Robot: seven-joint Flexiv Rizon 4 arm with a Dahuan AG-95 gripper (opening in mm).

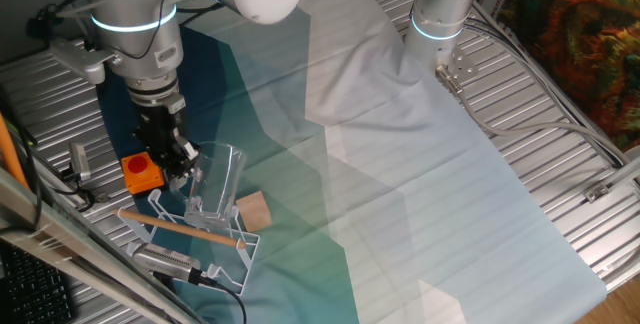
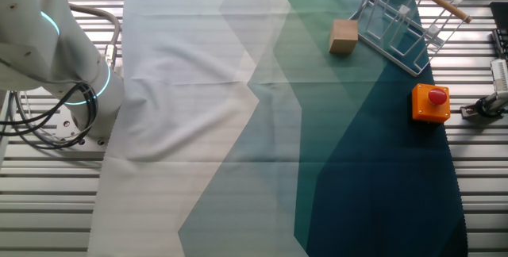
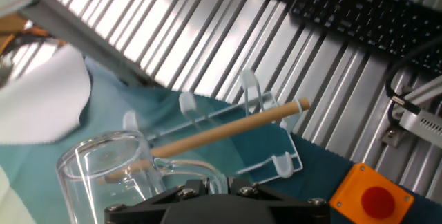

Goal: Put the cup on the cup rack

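The transparent cup hangs from my gripper, which is shut on its side handle. In the hand view the cup lies low left, its handle running between my fingers. It hovers just above the white wire cup rack with its light wooden rod. In the hand view the rack and rod lie just beyond the cup. In the other fixed view the rack is at the top right; the gripper is cut off there.
An orange box with a red button stands left of the rack, but below it in the other fixed view. A tan wooden block sits right of the rack. A keyboard lies beyond the table edge. Cables run along the left side.
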